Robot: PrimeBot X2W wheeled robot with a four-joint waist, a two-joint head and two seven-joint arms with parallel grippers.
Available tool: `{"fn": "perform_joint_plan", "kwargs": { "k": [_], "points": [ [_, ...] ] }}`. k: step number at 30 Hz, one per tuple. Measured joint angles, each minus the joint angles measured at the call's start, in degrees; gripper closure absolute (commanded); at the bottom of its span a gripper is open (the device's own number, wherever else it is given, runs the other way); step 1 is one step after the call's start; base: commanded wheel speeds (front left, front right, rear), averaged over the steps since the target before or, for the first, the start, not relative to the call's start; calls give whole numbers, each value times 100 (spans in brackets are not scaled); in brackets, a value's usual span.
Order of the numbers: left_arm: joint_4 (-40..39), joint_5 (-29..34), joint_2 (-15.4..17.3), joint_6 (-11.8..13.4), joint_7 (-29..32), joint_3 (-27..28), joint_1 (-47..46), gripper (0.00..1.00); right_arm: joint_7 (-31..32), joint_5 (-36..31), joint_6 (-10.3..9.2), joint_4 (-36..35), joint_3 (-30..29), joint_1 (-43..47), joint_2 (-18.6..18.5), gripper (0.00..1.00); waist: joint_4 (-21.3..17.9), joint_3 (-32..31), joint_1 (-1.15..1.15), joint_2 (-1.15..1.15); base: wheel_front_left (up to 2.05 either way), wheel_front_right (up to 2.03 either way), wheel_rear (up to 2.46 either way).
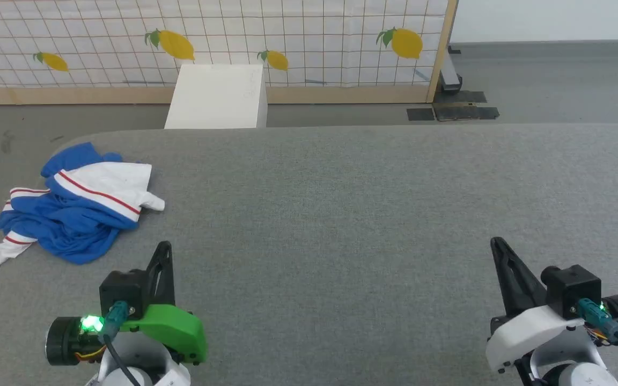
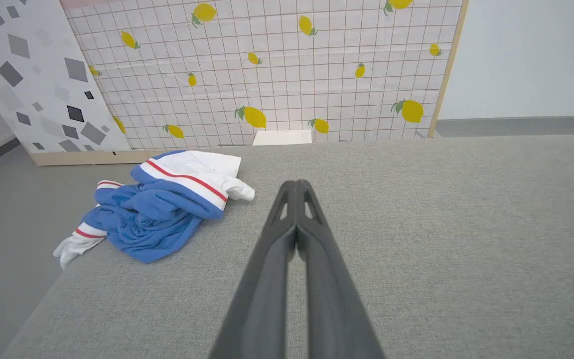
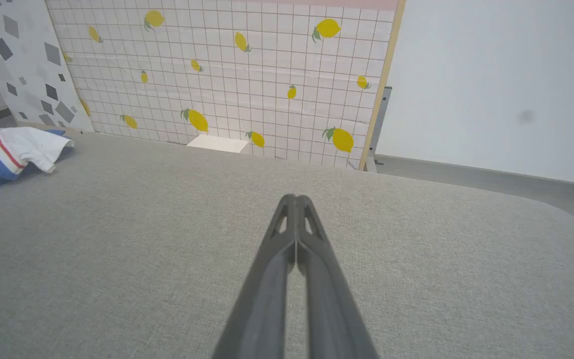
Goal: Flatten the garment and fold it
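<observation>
Left gripper: I see my left gripper [image 1: 165,246] well above the grey fabric surface [image 1: 341,214]. Its two dark fingers are pressed together tip to tip, with nothing between them.
Right gripper: my right gripper [image 1: 497,242] is closed the same way, fingers meeting at the tips and holding nothing.
Garment: the garment [image 1: 73,214] lies in a crumpled heap ahead of the left gripper and off to its left, near it but not touching.
Garment, look: mostly blue folds, with a white panel carrying a thin red stripe on top. A white end reaches the surface's edge on the side away from the gripper.
Garment from the right gripper: far to its left, well apart.
Beyond the left gripper: a white box [image 1: 216,96] stands past the surface's far edge, against a lemon-print panel [image 1: 314,32].
</observation>
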Motion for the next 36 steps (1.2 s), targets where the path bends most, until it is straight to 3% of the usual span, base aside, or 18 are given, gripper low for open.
{"fn": "perform_joint_plan", "kwargs": {
  "k": [29,30,36],
  "points": [
    [0,0,0,0,0,1,0,100,0,0,0,0,0,0,0,100,0,0,0,0,0,0,0],
    [1,-7,0,-1,0,-2,-1,0,0,1,0,2,-1,1,-1,0,0,0,0,0,0,0,0],
    [4,-38,0,-1,-1,-21,-1,0,0,2,0,4,-1,2,-3,0,0,-6,0,0,0,0,0]
  ]
}}
